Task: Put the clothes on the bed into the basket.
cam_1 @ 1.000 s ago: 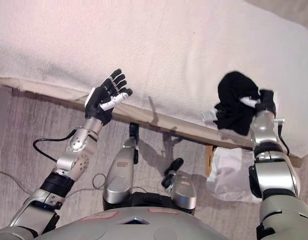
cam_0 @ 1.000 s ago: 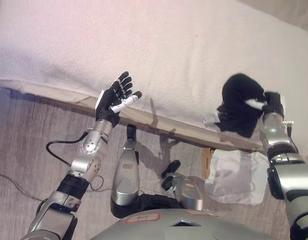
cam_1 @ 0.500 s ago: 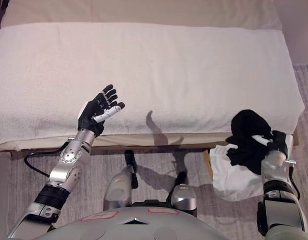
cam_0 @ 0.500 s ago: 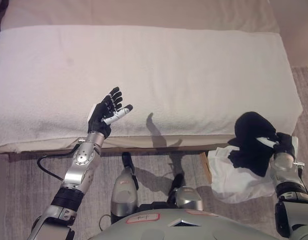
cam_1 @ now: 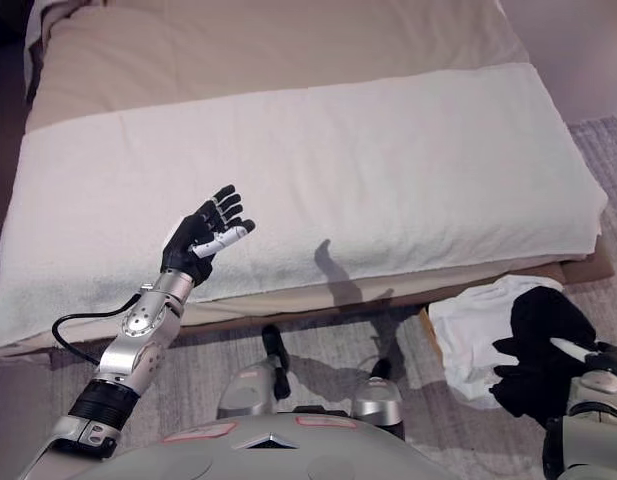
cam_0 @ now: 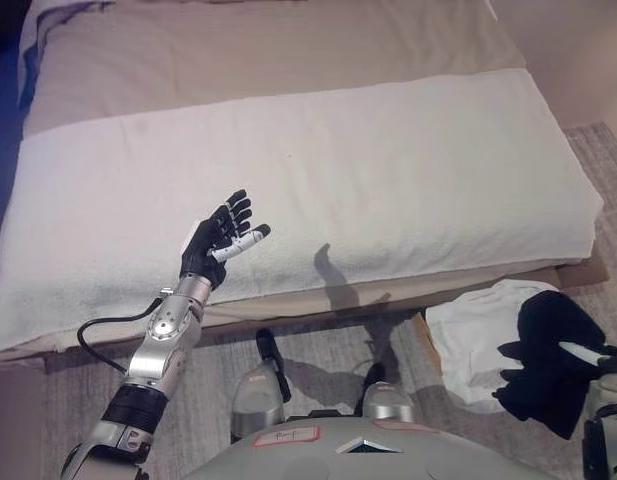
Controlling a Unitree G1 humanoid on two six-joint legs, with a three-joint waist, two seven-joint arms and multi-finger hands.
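Observation:
My right hand is at the lower right, shut on a black garment. It holds the garment over the right part of the basket, whose brown rim shows at the left of a white cloth lying in it. My left hand is open, fingers spread, raised over the near edge of the bed. It holds nothing. The bed has a white blanket over it, and I see no loose clothes on it.
A beige sheet covers the far part of the bed. The basket stands on a grey carpeted floor by the bed's near right corner. A wall runs along the right.
The camera has shifted and now shows more of the bed. My right hand has carried the black garment off the bed's edge and over the basket. My left hand stays raised.

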